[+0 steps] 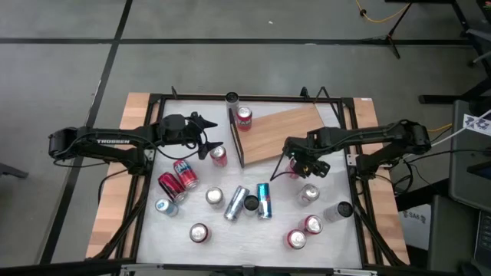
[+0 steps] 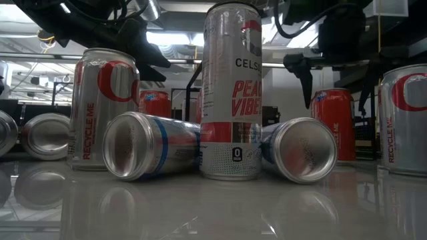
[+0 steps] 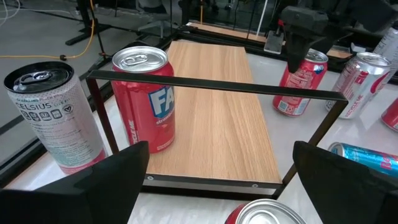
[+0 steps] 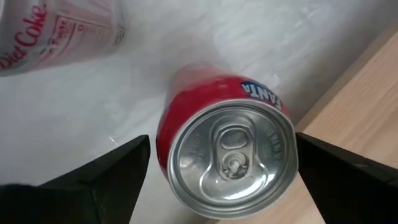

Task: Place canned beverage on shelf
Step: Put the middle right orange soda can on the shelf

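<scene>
The light-brown shelf board (image 1: 280, 132) lies on the white table, its dark rail (image 1: 237, 139) along its left short edge. A red Fanta can (image 1: 244, 117) stands on the board by the rail and also shows in the left wrist view (image 3: 146, 99). My right gripper (image 1: 299, 165) is open. Its fingers (image 4: 112, 180) stand on either side of the top of another upright red Fanta can (image 4: 230, 155) without touching it. That can stands on the table just off the board's near edge (image 4: 360, 99). My left gripper (image 1: 211, 143) is open and empty, left of the rail and above a red can (image 1: 219, 156).
Several cans stand or lie on the table nearer the front: a tall Celsius can (image 2: 231, 93), two lying silver cans (image 2: 143, 145) (image 2: 300, 150), and Diet Coke cans (image 2: 100, 110). Another Celsius can (image 1: 232, 100) stands at the far edge. A dark frame (image 1: 153, 138) rings the table.
</scene>
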Robot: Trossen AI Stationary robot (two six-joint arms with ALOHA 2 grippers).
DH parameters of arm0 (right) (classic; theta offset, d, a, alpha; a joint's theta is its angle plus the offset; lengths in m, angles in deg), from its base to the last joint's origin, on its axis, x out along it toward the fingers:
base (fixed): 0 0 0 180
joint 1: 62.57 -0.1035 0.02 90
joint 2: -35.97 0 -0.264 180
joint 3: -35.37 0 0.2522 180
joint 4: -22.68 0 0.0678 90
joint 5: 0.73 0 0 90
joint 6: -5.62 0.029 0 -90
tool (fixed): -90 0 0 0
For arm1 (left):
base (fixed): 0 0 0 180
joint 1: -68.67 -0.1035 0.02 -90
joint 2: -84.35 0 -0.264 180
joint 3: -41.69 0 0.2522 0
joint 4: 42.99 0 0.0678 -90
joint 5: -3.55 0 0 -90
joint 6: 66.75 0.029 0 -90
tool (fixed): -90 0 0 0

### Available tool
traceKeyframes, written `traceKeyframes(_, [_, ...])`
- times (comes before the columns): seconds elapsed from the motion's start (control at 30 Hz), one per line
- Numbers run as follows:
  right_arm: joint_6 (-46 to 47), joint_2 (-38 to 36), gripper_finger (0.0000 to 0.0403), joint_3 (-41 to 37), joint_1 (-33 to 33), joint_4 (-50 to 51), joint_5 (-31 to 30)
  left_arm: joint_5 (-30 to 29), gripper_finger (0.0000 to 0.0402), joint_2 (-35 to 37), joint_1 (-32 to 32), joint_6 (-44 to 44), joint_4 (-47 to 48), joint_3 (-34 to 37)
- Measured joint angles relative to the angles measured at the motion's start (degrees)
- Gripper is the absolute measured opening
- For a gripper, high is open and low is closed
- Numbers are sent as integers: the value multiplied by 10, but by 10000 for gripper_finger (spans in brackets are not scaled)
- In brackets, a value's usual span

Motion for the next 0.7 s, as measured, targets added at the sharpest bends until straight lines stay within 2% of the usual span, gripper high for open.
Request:
traceKeyframes(0.37, [36, 0, 381, 0, 0, 0, 8, 0, 389, 0, 0, 0, 0, 0])
traceKeyframes(0.7, [23, 0, 381, 0, 0, -1, 10, 0, 389, 0, 0, 0, 0, 0])
